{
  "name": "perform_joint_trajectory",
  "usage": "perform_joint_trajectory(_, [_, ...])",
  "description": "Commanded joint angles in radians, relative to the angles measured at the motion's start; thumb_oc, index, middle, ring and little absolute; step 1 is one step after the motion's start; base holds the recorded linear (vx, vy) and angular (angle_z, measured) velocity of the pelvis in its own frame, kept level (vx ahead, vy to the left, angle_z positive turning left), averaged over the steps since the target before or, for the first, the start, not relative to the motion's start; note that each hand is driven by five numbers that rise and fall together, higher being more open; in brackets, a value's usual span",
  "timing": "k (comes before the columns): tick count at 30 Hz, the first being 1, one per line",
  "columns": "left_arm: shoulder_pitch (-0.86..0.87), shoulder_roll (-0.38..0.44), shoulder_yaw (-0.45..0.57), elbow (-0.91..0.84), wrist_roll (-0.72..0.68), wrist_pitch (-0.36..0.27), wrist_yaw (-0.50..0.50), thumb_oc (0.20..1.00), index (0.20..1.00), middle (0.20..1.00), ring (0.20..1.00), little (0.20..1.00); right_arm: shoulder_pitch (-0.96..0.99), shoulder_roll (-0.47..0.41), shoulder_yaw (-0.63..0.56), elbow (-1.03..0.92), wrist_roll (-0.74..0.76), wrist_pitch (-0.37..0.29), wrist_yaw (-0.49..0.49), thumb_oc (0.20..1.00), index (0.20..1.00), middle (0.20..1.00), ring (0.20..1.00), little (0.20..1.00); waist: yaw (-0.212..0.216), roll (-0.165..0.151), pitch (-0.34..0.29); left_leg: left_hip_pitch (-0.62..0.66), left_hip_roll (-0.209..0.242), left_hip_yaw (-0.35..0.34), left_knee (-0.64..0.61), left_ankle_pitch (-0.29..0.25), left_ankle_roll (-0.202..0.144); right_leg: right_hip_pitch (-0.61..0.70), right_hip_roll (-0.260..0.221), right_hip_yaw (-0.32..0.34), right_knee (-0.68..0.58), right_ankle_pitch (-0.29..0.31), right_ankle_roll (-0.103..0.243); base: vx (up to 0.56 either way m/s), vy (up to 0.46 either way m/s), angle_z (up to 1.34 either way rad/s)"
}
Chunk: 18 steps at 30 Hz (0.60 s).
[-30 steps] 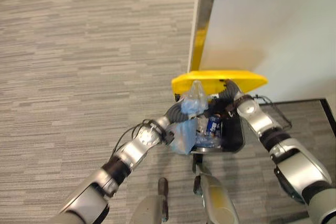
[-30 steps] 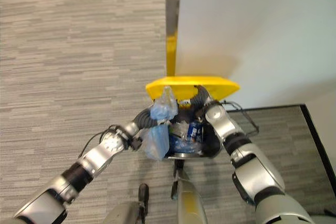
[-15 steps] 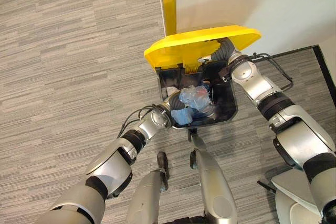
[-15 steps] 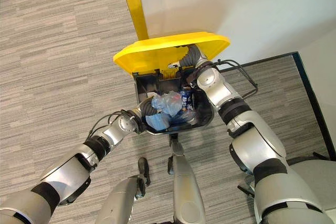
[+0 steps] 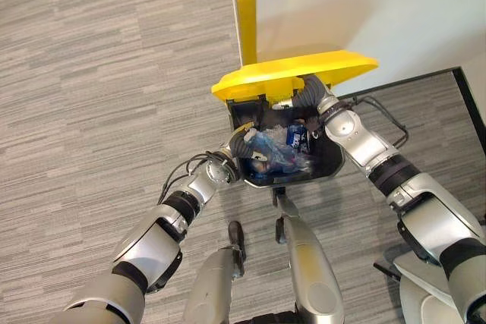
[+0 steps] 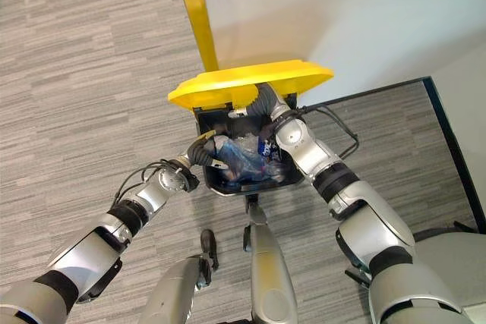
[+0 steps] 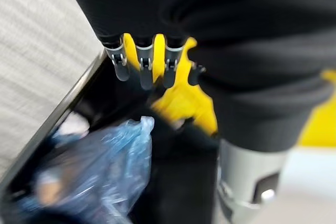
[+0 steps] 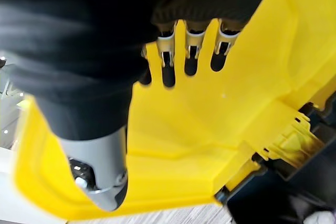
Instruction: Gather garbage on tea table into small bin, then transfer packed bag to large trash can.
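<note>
the packed bag lies inside the large trash can. right hand, fingers straight, props the yellow lid; left hand looks spread above the bag, probably released. withdraw it before lowering the lid.

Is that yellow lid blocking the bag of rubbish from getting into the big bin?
No. The yellow lid is tipped up, with the right robot hand against its underside, fingers straight. The blue bag already lies inside the black trash can. The left robot hand is at the rim beside the bag.
</note>
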Motion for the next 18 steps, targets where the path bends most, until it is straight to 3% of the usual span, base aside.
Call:
perform_joint_trajectory(1, [0.129, 0.030, 0.054, -0.123, -0.068, -0.067, 0.012, 1.000, 1.000, 1.000, 1.000, 1.000, 0.064, -0.015, -0.072, -0.088, -0.028, -0.066, 0.004, 1.000, 1.000, 1.000, 1.000, 1.000, 0.032, -0.021, -0.087, 0.115, -0.024, 0.022, 0.000, -0.143, 0.001, -0.035, -0.029, 0.047, 0.009, 0.011, 0.094, -0.04, -0.021, 0.17])
perform_joint_trajectory(2, [0.133, 0.031, 0.053, -0.126, -0.068, -0.065, 0.012, 1.000, 1.000, 1.000, 1.000, 1.000, 0.068, -0.015, -0.073, -0.090, -0.029, -0.065, 0.005, 1.000, 1.000, 1.000, 1.000, 1.000, 0.032, -0.021, -0.088, 0.117, -0.024, 0.022, -0.001, -0.143, 0.001, -0.034, -0.029, 0.047, 0.008, 0.012, 0.094, -0.06, -0.004, 0.14])
perform_joint_trajectory(3, [0.260, 0.080, 0.130, -0.212, -0.099, -0.080, -0.007, 1.000, 1.000, 1.000, 1.000, 1.000, 0.202, -0.019, -0.142, -0.143, -0.037, -0.071, 0.025, 1.000, 1.000, 1.000, 1.000, 1.000, 0.052, -0.032, -0.102, 0.140, -0.028, 0.016, -0.002, -0.149, 0.007, -0.001, -0.035, 0.042, -0.008, 0.022, 0.097, -0.05, 0.005, 0.09])
perform_joint_trajectory(7, [0.546, 0.171, 0.339, -0.292, -0.129, -0.081, -0.051, 1.000, 1.000, 1.000, 1.000, 1.000, 0.485, 0.017, -0.292, -0.215, -0.059, -0.064, 0.089, 1.000, 1.000, 1.000, 1.000, 1.000, 0.098, -0.061, -0.127, 0.173, -0.055, 0.021, 0.023, -0.159, 0.034, 0.077, -0.054, 0.022, -0.066, 0.059, 0.123, -0.12, 0.084, 0.00])
perform_joint_trajectory(10, [0.668, 0.177, 0.441, -0.307, -0.190, -0.085, -0.086, 1.000, 1.000, 1.000, 1.000, 1.000, 0.601, 0.033, -0.359, -0.214, -0.045, -0.064, 0.114, 1.000, 1.000, 1.000, 1.000, 1.000, 0.110, -0.070, -0.150, 0.194, -0.066, 0.028, 0.013, -0.144, 0.048, 0.098, -0.062, -0.008, -0.076, 0.067, 0.140, -0.09, 0.114, -0.22])
perform_joint_trajectory(11, [0.714, 0.177, 0.482, -0.309, -0.215, -0.084, -0.096, 1.000, 1.000, 1.000, 1.000, 1.000, 0.647, 0.041, -0.387, -0.204, -0.041, -0.061, 0.127, 1.000, 1.000, 1.000, 1.000, 1.000, 0.109, -0.070, -0.159, 0.216, -0.069, 0.029, -0.021, -0.125, 0.056, 0.096, -0.065, -0.014, -0.052, 0.096, 0.154, -0.11, 0.112, -0.32])
perform_joint_trajectory(12, [0.734, 0.173, 0.496, -0.308, -0.226, -0.083, -0.101, 1.000, 1.000, 1.000, 1.000, 1.000, 0.667, 0.046, -0.395, -0.189, -0.038, -0.061, 0.132, 1.000, 1.000, 1.000, 1.000, 1.000, 0.109, -0.063, -0.159, 0.220, -0.064, 0.028, -0.043, -0.101, 0.058, 0.094, -0.062, -0.024, -0.020, 0.087, 0.159, -0.26, 0.202, -0.19])
perform_joint_trajectory(13, [0.784, 0.168, 0.526, -0.284, -0.222, -0.064, -0.128, 1.000, 1.000, 1.000, 1.000, 1.000, 0.770, 0.053, -0.441, -0.111, -0.050, -0.061, 0.139, 1.000, 1.000, 1.000, 1.000, 1.000, 0.125, -0.010, -0.193, 0.208, -0.027, 0.016, -0.143, -0.019, 0.059, 0.134, -0.024, 0.005, 0.207, -0.095, 0.104, -0.24, 0.158, -0.20])
perform_joint_trajectory(15, [0.787, 0.172, 0.522, -0.279, -0.212, -0.061, -0.130, 1.000, 1.000, 1.000, 1.000, 1.000, 0.782, 0.059, -0.444, -0.099, -0.049, -0.059, 0.141, 1.000, 1.000, 1.000, 1.000, 1.000, 0.127, -0.005, -0.205, 0.205, -0.022, 0.015, -0.160, -0.003, 0.058, 0.143, -0.018, 0.015, 0.240, -0.115, 0.097, -0.10, 0.056, 0.10])
perform_joint_trajectory(16, [0.796, 0.173, 0.519, -0.258, -0.195, -0.057, -0.135, 1.000, 1.000, 1.000, 1.000, 1.000, 0.806, 0.068, -0.445, -0.056, -0.052, -0.060, 0.138, 1.000, 1.000, 1.000, 1.000, 1.000, 0.135, 0.006, -0.222, 0.207, -0.010, 0.013, -0.189, 0.018, 0.051, 0.178, 0.007, 0.045, 0.285, -0.159, 0.092, 0.01, -0.037, 0.06])
perform_joint_trajectory(18, [0.796, 0.171, 0.509, -0.259, -0.190, -0.055, -0.136, 1.000, 1.000, 1.000, 1.000, 1.000, 0.823, 0.070, -0.448, -0.033, -0.052, -0.055, 0.137, 1.000, 1.000, 1.000, 1.000, 1.000, 0.138, -0.007, -0.239, 0.207, -0.016, 0.006, -0.209, 0.031, 0.040, 0.236, 0.024, 0.057, 0.198, -0.172, 0.078, 0.06, -0.091, -0.14])
